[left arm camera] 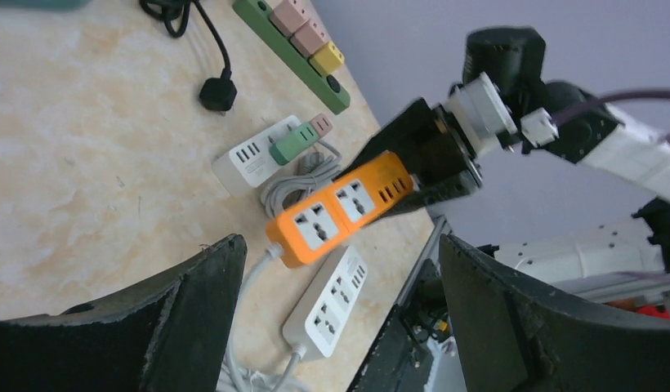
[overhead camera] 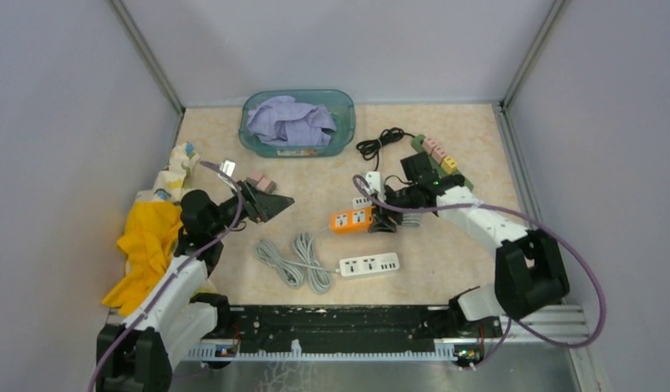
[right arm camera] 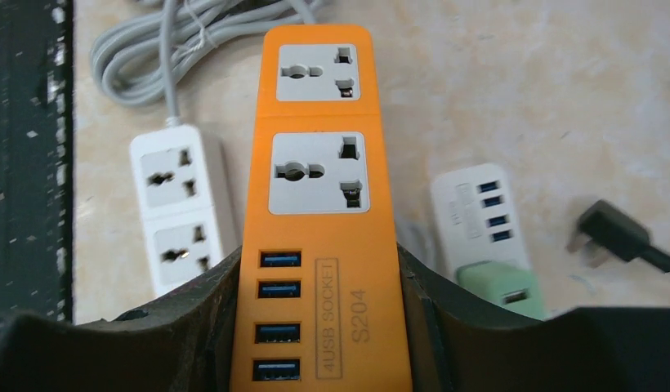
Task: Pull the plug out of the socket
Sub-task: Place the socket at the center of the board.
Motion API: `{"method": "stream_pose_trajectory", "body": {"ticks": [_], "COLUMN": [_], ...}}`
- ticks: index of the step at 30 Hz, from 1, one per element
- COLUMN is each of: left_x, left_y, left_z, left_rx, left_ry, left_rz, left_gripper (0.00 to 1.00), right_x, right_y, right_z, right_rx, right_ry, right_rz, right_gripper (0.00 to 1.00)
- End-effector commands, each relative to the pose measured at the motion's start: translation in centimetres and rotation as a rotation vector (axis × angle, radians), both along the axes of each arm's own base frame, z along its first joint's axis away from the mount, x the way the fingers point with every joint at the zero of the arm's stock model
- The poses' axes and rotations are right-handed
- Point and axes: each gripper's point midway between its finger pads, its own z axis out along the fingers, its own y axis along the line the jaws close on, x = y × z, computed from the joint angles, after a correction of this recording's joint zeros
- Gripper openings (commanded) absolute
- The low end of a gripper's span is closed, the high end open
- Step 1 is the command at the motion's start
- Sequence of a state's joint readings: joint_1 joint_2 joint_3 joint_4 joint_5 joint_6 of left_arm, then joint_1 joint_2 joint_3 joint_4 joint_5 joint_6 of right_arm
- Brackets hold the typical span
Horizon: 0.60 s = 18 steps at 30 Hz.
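Right wrist view: I am clamping the orange plastic two-socket power strip [right arm camera: 315, 122] by its USB end in the right gripper [right arm camera: 319, 278]; both sockets are showing empty; the black plug with its black cord [right arm camera: 609, 233] is lying loose on the beige table [right arm camera: 520, 98]; the left gripper [left arm camera: 340, 245] is hanging released, holding nothing; judging the pull done, I am aiming to lower the strip flat before letting go.

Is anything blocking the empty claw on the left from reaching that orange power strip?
Nothing visible. Only bare tabletop lies between the open left gripper and the orange power strip, which the right gripper holds by its USB end.
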<state>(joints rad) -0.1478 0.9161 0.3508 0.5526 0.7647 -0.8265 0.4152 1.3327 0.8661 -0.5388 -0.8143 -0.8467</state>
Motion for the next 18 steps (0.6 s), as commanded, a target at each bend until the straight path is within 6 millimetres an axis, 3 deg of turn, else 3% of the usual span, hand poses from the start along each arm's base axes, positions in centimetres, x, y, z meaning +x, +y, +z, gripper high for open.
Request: {"method": "stream_pose_trajectory", "body": {"ticks": [1, 4, 8, 10, 12, 15, 18], "left_x": [-0.5, -0.5, -0.3, -0.4, -0.8, -0.9, -0.6], "left_y": [0.6, 1.7, 3.5, 3.9, 3.4, 3.4, 3.6], "left_z": [3.3, 4.1, 2.2, 1.3, 1.9, 2.7, 2.8], "left_rx": [0.131, 0.279, 0.447, 0.465, 0.445, 0.444, 0.451], "left_ry": [-0.107, -0.172, -0.208, -0.209, -0.245, -0.286, -0.293], "left_rz": [-0.005, 0.018, 0.078, 0.098, 0.067, 0.071, 0.084], "left_gripper": [0.93, 0.93, 0.94, 0.94, 0.93, 0.93, 0.94], "right_x": [8.7, 12.3, 17.0, 19.3, 21.1, 22.5, 22.8], "right_y": [2.7, 4.4, 6.9, 7.8, 8.5, 9.1, 9.3], "right_z": [3.2, 1.5, -0.3, -1.1, -1.8, -3.3, -4.7], "right_rx": [0.024, -0.027, -0.068, -0.083, -0.093, -0.102, -0.118], "right_ry": [-0.180, -0.188, -0.192, -0.193, -0.182, -0.162, -0.128], "right_rz": [-0.060, -0.070, -0.097, -0.117, -0.136, -0.154, -0.158], "right_gripper": [0.00, 0.00, 0.00, 0.00, 0.00, 0.02, 0.18]}}
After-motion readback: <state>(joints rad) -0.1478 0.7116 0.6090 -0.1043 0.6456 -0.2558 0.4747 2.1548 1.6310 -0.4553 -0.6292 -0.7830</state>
